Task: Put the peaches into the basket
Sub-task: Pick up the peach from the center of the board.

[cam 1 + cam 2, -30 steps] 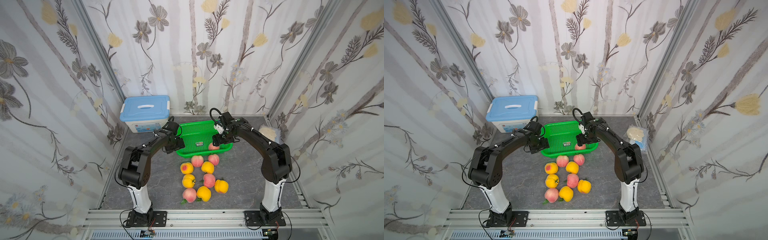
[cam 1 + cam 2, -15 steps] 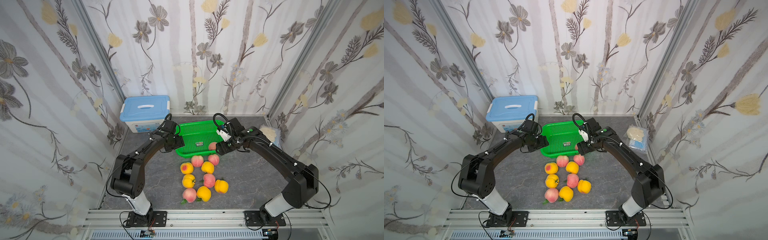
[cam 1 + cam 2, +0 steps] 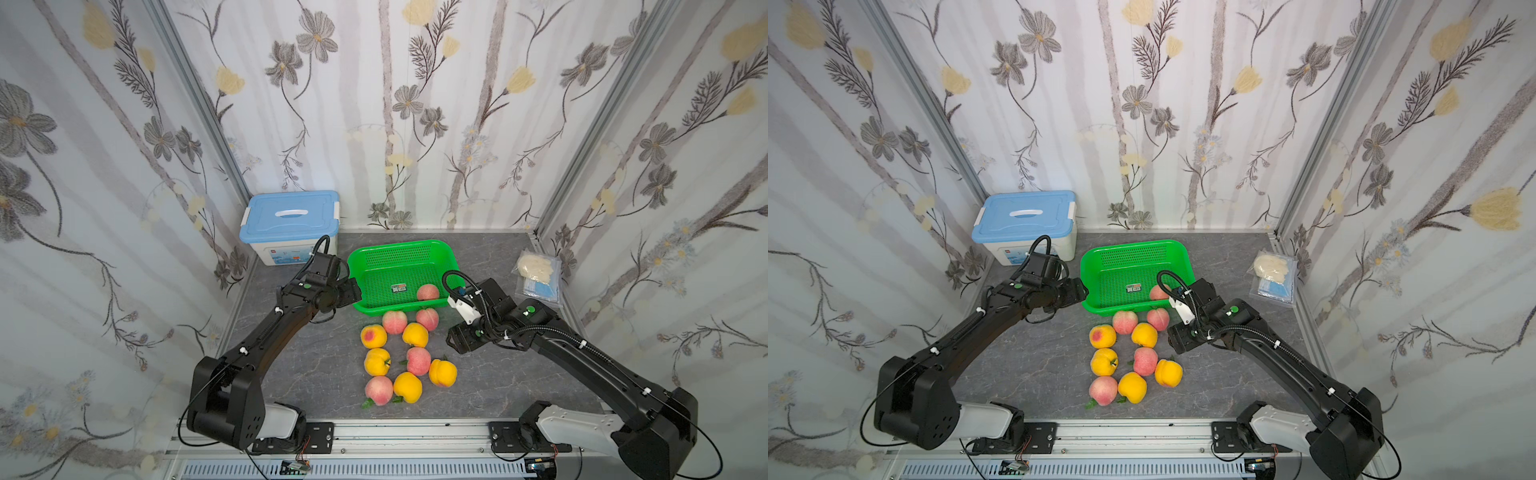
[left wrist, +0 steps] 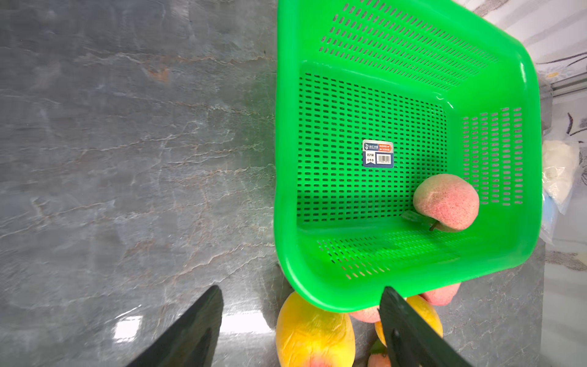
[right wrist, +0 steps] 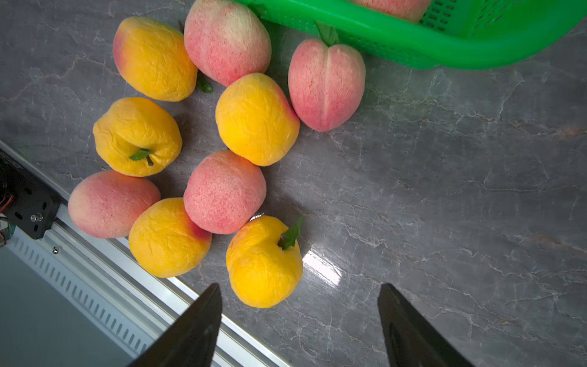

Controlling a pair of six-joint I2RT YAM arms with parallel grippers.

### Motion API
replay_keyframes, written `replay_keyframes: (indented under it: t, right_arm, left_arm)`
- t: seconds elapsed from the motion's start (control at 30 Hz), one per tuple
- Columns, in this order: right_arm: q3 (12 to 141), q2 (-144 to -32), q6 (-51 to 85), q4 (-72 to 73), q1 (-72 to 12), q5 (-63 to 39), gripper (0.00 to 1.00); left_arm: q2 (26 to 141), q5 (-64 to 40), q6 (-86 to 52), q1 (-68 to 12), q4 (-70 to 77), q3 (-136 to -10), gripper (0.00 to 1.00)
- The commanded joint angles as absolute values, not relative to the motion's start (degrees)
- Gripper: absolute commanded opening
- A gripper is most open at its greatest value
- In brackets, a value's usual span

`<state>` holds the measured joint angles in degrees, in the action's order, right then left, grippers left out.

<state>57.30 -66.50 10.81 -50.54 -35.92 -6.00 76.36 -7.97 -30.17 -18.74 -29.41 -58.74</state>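
One pink peach point(image 3: 427, 292) is sitting in the green basket point(image 3: 399, 253); nine peaches point(image 3: 418, 360) are lying on the surface point(image 3: 316, 374) beside it. Left fingers point(image 4: 197, 327) and right fingers point(image 5: 197, 324) are hanging wide apart, empty.

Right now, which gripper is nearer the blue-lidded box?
Left. The left gripper hovers beside the basket, just in front of the blue-lidded box; the right gripper is past the peaches on the far side.

right gripper point(image 3: 452, 340): left the basket point(image 3: 374, 253), drawn back toward the robot, now over the table point(image 3: 324, 365) just right of the 9 loose peaches point(image 3: 418, 360) | right arm point(image 3: 582, 353): elbow dropped, stretched out flat | left arm point(image 3: 270, 332): elbow dropped lower too
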Motion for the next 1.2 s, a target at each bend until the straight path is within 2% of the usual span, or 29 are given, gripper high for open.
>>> replay_keyframes:
  t: [0.0, 0.17, 0.4, 0.8, 1.17]
  right_arm:
    - [55.3, -65.0, 13.0, -48.7, -37.1, -6.9, 0.79]
    - [54.0, -64.6, 14.3, -47.8, -39.4, -6.4, 0.79]
    - [49.7, -64.8, 16.7, -46.7, -43.0, -5.1, 0.79]
    - [48.5, -68.4, 18.2, -45.9, -46.2, -6.9, 0.78]
    - [47.6, -71.0, 18.9, -45.9, -47.9, -5.8, 0.78]
  left_arm:
    - [72.5, -4.0, -30.5, -18.6, -30.9, -56.6, 0.82]
    - [67.0, -4.1, -30.8, -18.4, -33.9, -54.2, 0.83]
    - [64.5, -11.4, -31.4, -18.5, -37.5, -51.5, 0.83]
    - [64.2, -14.4, -32.3, -18.5, -37.2, -45.6, 0.82]
    - [67.5, -15.0, -32.8, -18.5, -34.1, -45.9, 0.82]
